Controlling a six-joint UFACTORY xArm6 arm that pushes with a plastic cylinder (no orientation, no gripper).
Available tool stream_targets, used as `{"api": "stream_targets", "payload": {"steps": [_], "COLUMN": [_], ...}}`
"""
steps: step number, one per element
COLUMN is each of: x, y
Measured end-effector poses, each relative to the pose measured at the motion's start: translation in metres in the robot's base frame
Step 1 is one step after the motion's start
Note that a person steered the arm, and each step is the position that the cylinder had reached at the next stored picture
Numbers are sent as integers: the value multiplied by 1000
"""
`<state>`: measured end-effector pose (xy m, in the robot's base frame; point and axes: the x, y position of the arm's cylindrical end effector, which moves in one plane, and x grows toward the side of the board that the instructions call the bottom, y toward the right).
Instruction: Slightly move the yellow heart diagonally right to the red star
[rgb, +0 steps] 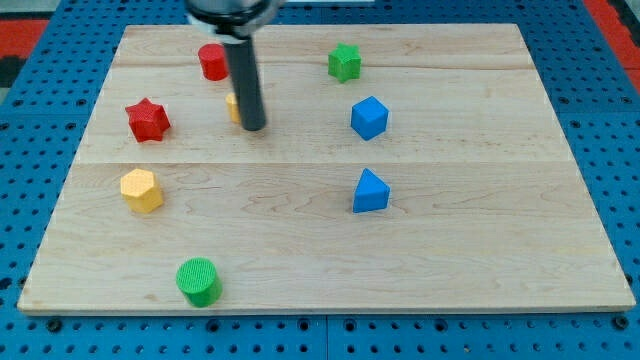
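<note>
The yellow heart (232, 107) is almost wholly hidden behind the rod; only a sliver shows at the rod's left edge, in the upper left part of the board. My tip (254, 127) rests on the board right against it, at its lower right. The red star (148, 120) lies to the view's left of the heart, a little lower, well apart from the tip.
A red cylinder (212, 62) sits just above the heart. A green star (344, 62), a blue cube (368, 117) and a blue triangular block (370, 191) lie to the right. A yellow hexagon (141, 190) and a green cylinder (198, 281) lie lower left. The wooden board (480, 260) has blue pegboard around it.
</note>
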<state>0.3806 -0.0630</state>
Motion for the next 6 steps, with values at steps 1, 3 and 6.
{"api": "stream_targets", "payload": {"steps": [1, 3, 6], "x": [-10, -12, -87], "y": [-1, -65, -26]}}
